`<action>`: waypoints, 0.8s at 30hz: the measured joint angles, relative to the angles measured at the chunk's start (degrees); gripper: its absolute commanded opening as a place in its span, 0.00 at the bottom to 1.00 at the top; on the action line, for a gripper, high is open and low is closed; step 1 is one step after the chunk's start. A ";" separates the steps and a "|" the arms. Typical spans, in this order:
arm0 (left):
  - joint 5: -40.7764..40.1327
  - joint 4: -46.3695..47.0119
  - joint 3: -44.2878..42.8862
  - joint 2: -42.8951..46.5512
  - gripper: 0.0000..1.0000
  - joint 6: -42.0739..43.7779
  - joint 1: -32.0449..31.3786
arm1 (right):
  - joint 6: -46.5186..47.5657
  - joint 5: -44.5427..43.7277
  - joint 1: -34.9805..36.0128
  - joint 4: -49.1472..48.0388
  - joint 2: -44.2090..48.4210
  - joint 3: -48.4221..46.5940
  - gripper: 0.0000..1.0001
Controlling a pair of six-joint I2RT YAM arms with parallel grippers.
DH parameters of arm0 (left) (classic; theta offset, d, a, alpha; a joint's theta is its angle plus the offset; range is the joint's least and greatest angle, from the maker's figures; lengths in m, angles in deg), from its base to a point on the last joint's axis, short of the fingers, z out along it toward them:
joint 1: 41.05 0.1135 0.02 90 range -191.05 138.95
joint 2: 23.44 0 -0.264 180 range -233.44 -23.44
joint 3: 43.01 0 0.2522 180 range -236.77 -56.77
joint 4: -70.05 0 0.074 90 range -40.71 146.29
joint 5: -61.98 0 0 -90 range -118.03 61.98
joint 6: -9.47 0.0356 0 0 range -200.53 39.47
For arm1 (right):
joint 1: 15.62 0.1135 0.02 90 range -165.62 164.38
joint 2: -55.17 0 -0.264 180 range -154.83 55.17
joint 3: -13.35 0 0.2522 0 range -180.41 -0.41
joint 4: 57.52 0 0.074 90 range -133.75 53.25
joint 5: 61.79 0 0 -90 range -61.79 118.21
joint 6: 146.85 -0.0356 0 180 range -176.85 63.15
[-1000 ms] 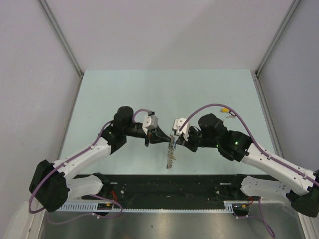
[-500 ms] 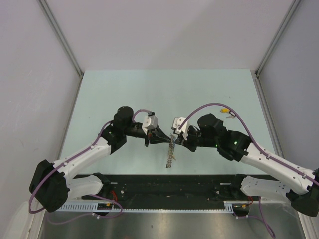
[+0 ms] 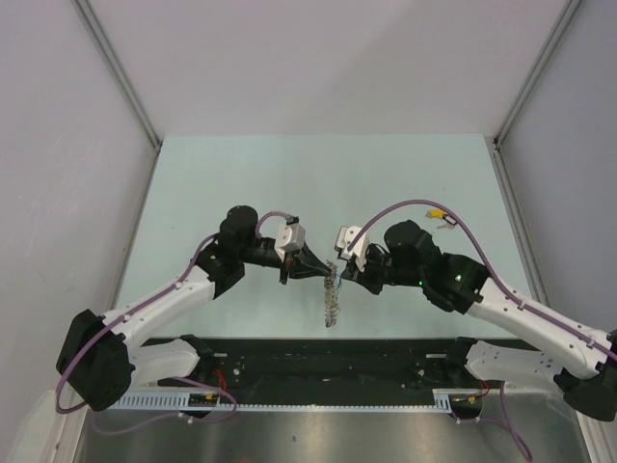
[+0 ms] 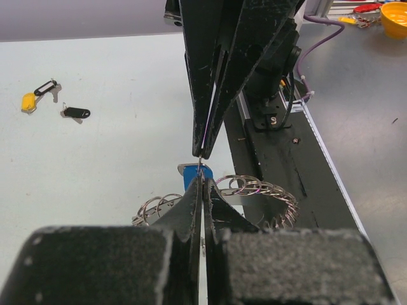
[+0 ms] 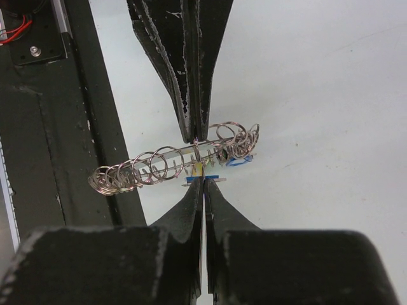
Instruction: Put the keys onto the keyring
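My left hand [image 4: 201, 184] is clenched on the wire of the keyring [image 5: 159, 164], which hangs above the table [image 3: 241, 174] between my arms, while my right hand [image 5: 203, 184], tip to tip with it, pinches a blue-tagged key [image 5: 213, 180] against the ring, and a yellow-tagged key [image 4: 28, 100] and a black-tagged key [image 4: 77, 112] lie close together on the table

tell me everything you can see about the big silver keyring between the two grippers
The large silver-grey metal keyring is a wide band seen edge-on, its rim lined with small shiny wire loops. The shut left gripper and shut right gripper meet tip to tip at its middle; which one grips it is unclear. Small blue and yellow key tags sit against it there. It appears raised off the pale green table.
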 measured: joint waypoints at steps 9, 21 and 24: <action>0.04 0.00 0.00 0.00 0.00 0.00 -0.02 | 0.02 -0.04 -0.20 0.13 0.42 0.00 0.00; 0.04 0.00 0.00 -0.02 0.00 0.00 -0.02 | 0.04 1.88 -0.24 0.07 0.39 0.00 0.00; 0.07 0.00 0.00 -0.02 0.01 0.00 -0.02 | 0.04 2.03 -0.26 0.07 0.35 0.00 0.00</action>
